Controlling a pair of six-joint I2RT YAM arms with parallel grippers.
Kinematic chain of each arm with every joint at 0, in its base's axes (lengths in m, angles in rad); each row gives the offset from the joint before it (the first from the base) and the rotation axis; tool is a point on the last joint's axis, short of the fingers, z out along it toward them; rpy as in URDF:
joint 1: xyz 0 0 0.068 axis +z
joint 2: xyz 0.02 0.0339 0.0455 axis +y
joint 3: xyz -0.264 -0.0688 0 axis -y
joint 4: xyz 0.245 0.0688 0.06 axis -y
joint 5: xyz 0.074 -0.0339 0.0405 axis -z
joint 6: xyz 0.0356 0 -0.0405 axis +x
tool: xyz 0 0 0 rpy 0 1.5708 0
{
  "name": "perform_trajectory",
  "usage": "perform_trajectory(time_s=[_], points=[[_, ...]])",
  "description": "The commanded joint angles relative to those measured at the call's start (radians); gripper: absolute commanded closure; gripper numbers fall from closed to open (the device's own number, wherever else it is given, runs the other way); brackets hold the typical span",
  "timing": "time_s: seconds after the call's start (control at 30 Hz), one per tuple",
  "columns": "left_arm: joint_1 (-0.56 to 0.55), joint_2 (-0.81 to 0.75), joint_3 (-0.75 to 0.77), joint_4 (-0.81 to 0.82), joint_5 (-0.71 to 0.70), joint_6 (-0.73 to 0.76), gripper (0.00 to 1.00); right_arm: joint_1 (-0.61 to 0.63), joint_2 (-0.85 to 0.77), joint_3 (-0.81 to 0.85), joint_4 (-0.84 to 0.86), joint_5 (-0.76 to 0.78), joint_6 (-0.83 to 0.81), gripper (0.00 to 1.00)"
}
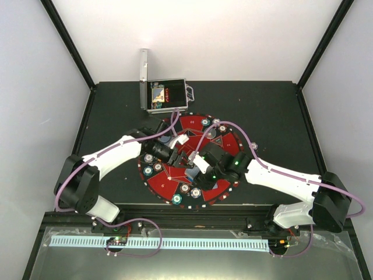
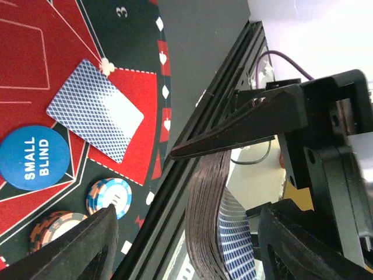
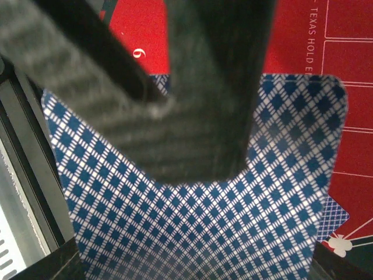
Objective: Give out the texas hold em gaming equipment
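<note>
Two grippers inspected, both loaded. On my left gripper point(image 2: 143, 184), the fingers stand fairly wide, clamped across a deck of cards point(image 2: 207, 216) seen edge-on and bowed. The deck's upper end presses against the upper finger point(image 2: 245, 125); the lower end runs out of the left wrist view. Below this gripper, on the round red-and-black mat point(image 2: 35, 58), one face-down card point(image 2: 95, 109) lies flat. A blue disc marked SMALL BLIND point(image 2: 34, 157) sits just beside its lower corner. Two short chip stacks rest near the mat's edge, one blue-and-white point(image 2: 111, 195) and one orange-striped point(image 2: 58, 224), close together.

My right gripper point(image 3: 198, 227) is drawn narrow on a single blue-backed card point(image 3: 192, 233). The upper finger point(image 3: 204, 87) lies across its back, and the card fills most of the right wrist view. Another card point(image 3: 333, 217) lies on the mat, partly hidden under the held card's right edge.

From above, both grippers meet over the middle of the mat, and single chips point(image 1: 148, 170) are spaced around its rim. An open silver case point(image 1: 166, 96) stands on the table point(image 1: 274, 111), just behind the mat.
</note>
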Motion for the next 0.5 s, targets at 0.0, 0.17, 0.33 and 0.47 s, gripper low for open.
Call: perform_trajectory(time_s=[0.0,0.17,0.33,0.47], points=[[-0.028,0.036,0.047,-0.032,0.034,0.039,0.33,0.008,-0.011,0.027,0.024,-0.010,0.004,0.40],[-0.036,0.044,0.052,-0.053,-0.028,0.029,0.34,0.007,-0.012,0.026,0.025,-0.008,0.006,0.40],[-0.036,0.039,0.064,-0.093,-0.115,0.024,0.39,0.008,-0.018,0.019,0.026,-0.005,0.011,0.40],[-0.036,0.023,0.070,-0.108,-0.169,0.017,0.43,0.008,-0.016,0.015,0.019,0.004,0.007,0.40]])
